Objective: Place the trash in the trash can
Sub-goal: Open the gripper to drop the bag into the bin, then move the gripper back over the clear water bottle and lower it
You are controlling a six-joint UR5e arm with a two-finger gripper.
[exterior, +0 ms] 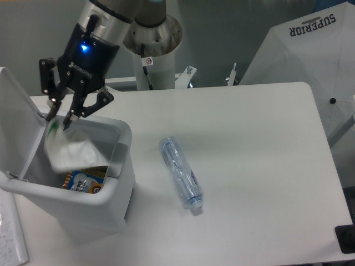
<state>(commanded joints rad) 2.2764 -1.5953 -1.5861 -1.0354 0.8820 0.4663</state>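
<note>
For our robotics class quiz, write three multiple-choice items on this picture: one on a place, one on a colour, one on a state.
1. Where does the wrapper drop?
A. into the open trash can
B. beside the bottle
C. on the floor

2. What colour is the light on the tool?
A. red
B. blue
C. green

3. How is the bottle?
A. upright
B. in the bin
C. lying on the table

Key: 1 A, it is falling through the bin's opening; 2 B, a blue glow shows on its body; 3 C, it lies flat, apart from the bin.
</note>
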